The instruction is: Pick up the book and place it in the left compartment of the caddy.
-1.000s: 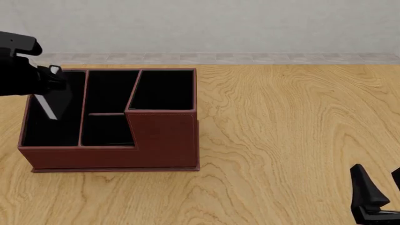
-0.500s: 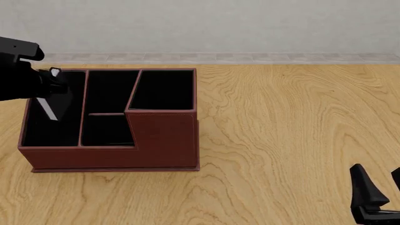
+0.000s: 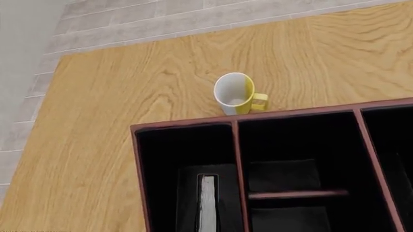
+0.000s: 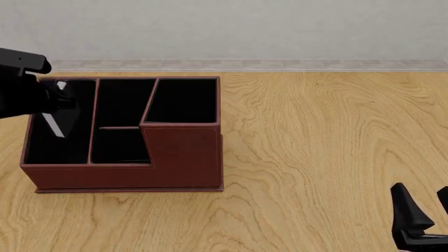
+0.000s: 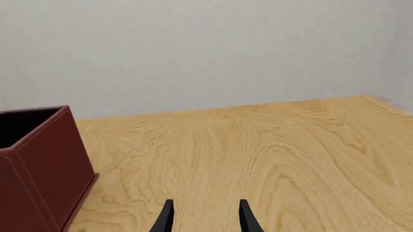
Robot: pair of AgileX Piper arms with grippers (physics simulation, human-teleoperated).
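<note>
A light wood-grain tabletop (image 4: 315, 136) runs back to a pale grey tiled floor strip (image 4: 280, 64) under a plain off-white wall (image 4: 231, 29)

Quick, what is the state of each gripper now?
Left gripper: holding the book, lowering it into the left compartment.
Right gripper: open, empty.

left arm (image 4: 21, 86) over left compartment, book (image 4: 53, 124) still in left gripper being lowered into it
</note>
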